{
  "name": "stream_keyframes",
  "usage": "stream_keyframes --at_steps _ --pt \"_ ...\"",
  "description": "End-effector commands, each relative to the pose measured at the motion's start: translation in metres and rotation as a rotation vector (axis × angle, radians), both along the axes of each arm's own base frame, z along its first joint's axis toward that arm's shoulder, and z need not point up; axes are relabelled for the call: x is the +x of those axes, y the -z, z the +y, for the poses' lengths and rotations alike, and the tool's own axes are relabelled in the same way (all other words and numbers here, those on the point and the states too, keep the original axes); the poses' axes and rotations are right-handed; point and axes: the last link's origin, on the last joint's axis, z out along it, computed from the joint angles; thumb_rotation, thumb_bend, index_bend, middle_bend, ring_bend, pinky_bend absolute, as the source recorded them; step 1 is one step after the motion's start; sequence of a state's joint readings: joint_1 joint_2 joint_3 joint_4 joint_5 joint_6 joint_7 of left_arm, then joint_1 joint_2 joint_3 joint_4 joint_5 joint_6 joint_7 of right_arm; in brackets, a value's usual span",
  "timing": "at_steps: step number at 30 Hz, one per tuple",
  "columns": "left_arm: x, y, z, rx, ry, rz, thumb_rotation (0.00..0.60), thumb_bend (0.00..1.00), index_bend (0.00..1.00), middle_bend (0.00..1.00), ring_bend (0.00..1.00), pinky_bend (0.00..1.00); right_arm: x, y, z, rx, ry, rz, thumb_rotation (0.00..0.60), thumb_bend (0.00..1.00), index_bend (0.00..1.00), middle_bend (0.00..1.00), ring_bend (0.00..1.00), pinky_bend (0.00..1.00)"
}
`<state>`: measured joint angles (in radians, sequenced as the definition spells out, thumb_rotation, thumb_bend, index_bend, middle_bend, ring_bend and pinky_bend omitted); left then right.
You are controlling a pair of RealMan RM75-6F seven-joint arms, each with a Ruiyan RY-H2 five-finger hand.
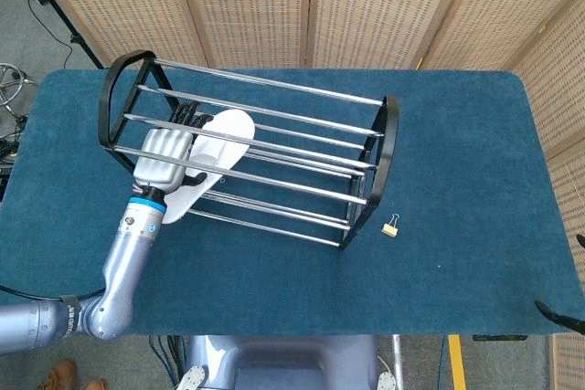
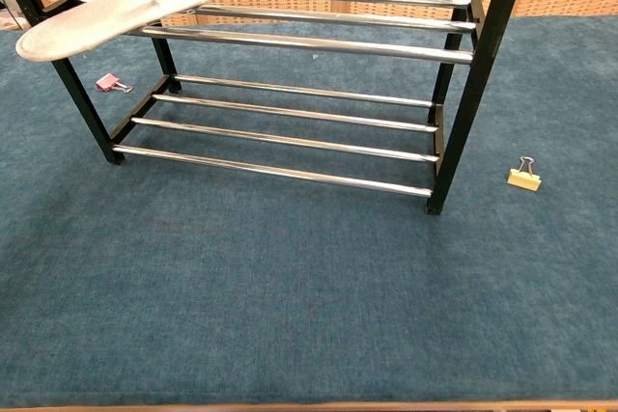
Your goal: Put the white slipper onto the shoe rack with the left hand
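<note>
Near the tabletop's left edge, the left hand [image 1: 163, 158] is letting go of the white slipper [image 1: 208, 158], whose toe lies under the shoe rack [image 1: 274, 148] top rails. Placement looks nearly finished; next the fingers should probably withdraw once its heel settles.

A: What is the surface [image 1: 457, 134] like?
B: It has a dark blue cloth cover. A shoe rack [image 1: 377, 158] with black end frames and chrome bars stands on it.
A: Anything else on it?
B: A yellow binder clip [image 1: 391, 226] near the right end frame, and a pink binder clip [image 2: 109, 82] beside the left one
</note>
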<state>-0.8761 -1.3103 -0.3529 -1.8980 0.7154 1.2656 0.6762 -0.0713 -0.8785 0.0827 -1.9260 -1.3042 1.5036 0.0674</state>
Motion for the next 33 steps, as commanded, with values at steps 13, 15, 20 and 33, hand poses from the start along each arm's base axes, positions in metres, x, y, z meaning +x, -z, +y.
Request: stream_keyframes --at_steps 13,15,20,33 --pt "-0.007 -0.003 -0.03 -0.05 0.068 -0.05 0.6 0.13 0.2 0.06 0.06 0.37 0.001 0.001 0.0 0.003 -0.003 0.004 0.6 0.0 0.0 0.0 0.0 0.0" --pt "-0.006 -0.004 -0.035 -0.059 0.083 -0.053 0.6 0.13 0.2 0.06 0.06 0.37 0.001 0.001 0.0 0.004 -0.004 0.005 0.6 0.0 0.0 0.0 0.0 0.0" --pt "-0.006 -0.006 -0.049 -0.094 0.123 -0.045 0.6 0.13 0.2 0.06 0.06 0.37 0.002 0.002 0.0 0.004 -0.006 0.006 0.6 0.0 0.0 0.0 0.0 0.0" --pt "-0.016 -0.01 -0.087 -0.309 0.304 -0.006 0.6 0.13 0.2 0.06 0.05 0.35 0.004 0.003 0.002 0.006 -0.012 0.009 0.6 0.0 0.0 0.0 0.0 0.0"
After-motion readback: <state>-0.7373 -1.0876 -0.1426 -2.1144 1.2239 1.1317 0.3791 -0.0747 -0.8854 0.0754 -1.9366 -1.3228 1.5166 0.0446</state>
